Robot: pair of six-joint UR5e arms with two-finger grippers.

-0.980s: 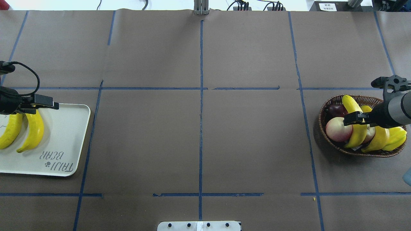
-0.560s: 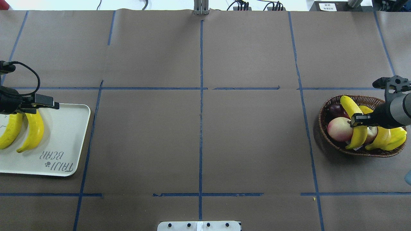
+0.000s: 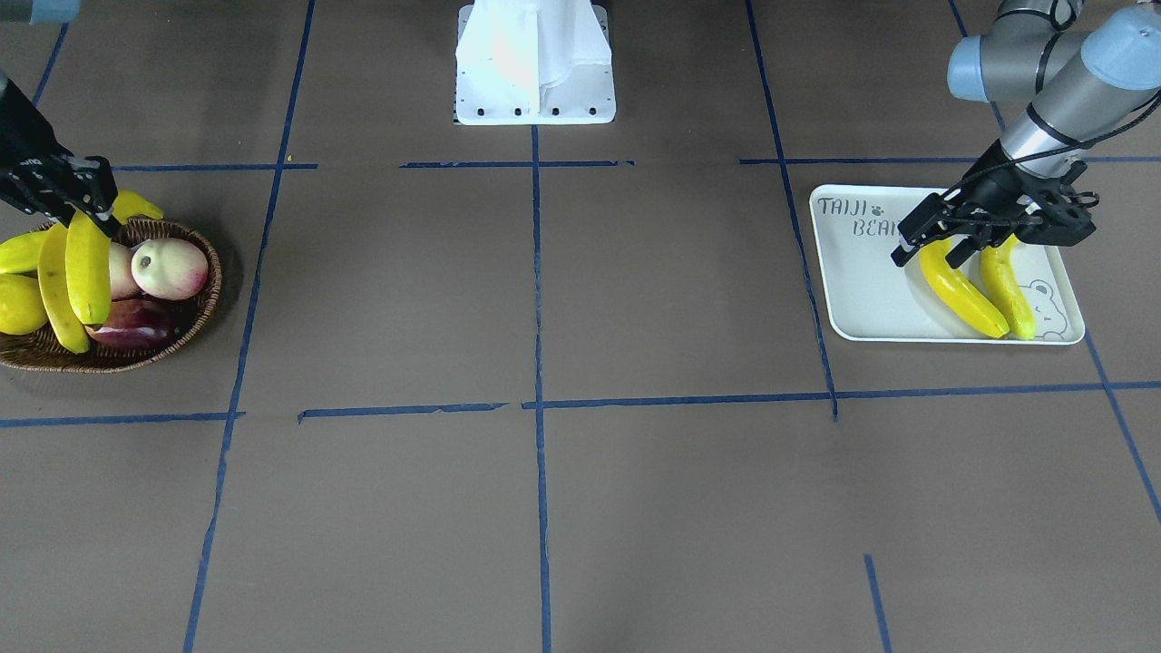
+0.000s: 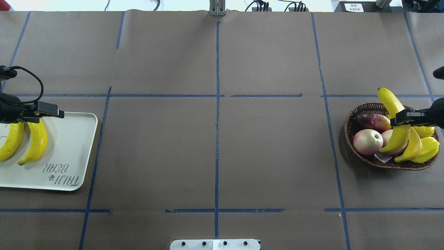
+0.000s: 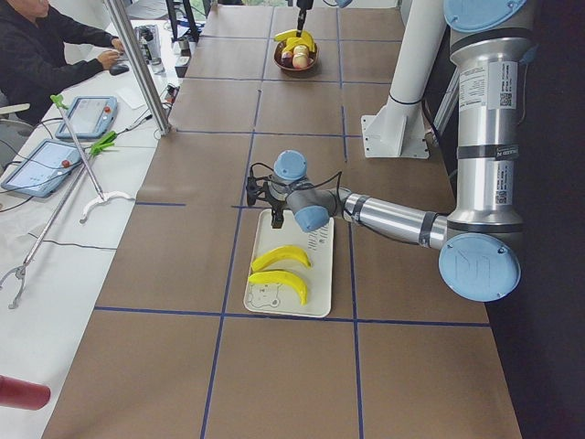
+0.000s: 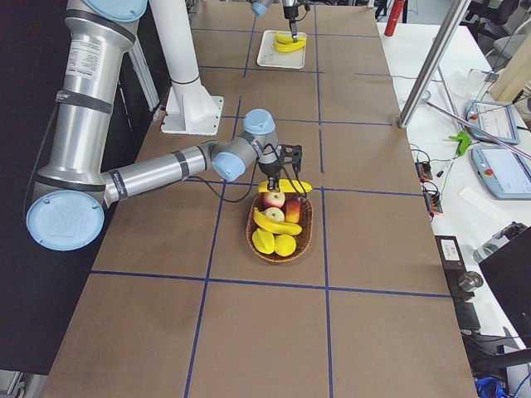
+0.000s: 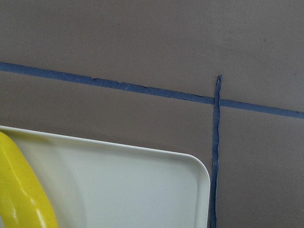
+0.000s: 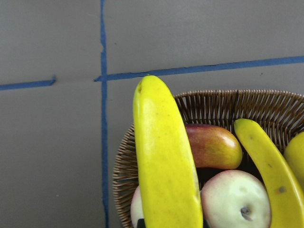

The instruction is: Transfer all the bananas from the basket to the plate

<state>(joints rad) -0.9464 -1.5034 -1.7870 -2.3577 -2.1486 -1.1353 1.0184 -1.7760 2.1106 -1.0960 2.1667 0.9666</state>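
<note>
bananas [image 4: 390, 100] bright yellow | basket [image 4: 347, 133] brown woven | plate [image 4: 69, 146] white, grey lettering | table [image 4: 270, 149] brown, blue tape lines [image 4: 217, 139]

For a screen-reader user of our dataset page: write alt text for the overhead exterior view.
The right gripper holds a banana above a wicker basket of mixed fruit at the right edge, where another banana lies. At the far left, the left gripper hovers open over two bananas lying on a white plate.
</note>
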